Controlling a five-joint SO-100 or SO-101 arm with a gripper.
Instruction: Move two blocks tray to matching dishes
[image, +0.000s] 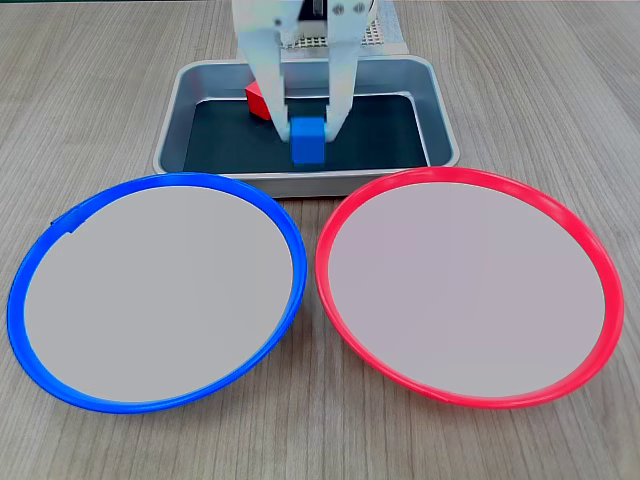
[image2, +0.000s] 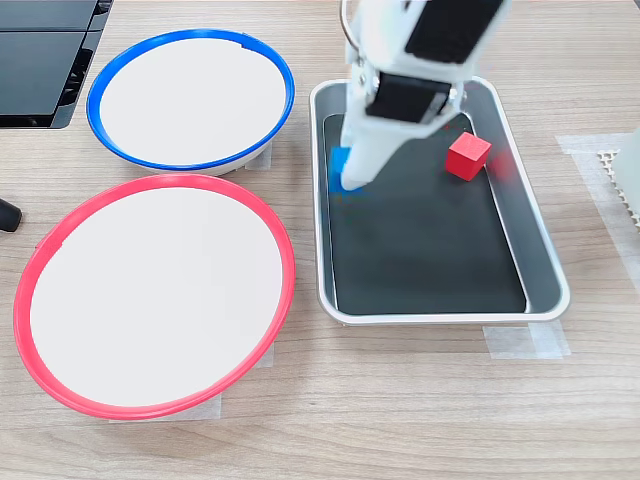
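Two dishes lie nearest in a fixed view — the blue dish (image: 20, 300) on the left, the red dish (image: 612, 300) on the right, their rims almost touching at the middle, both pale insides bare. Beyond them sits the tray (image: 441, 110), its near wall just behind the two rims. Inside it, on the dark bottom toward the near wall, is the blue block (image: 308, 141), and my gripper (image: 308, 128) comes down from the far side with one white finger on each side of it — closed on the block, as far as I can tell. The red block (image: 256, 99) lies farther back and a little left, half hidden behind my finger on that side. In another fixed view, from the side, the red block (image2: 467, 156) stands apart from my gripper (image2: 348, 180), near the tray's (image2: 545, 262) right wall, while the blue block (image2: 341, 166) shows as a sliver at my fingertips, close to the left wall.
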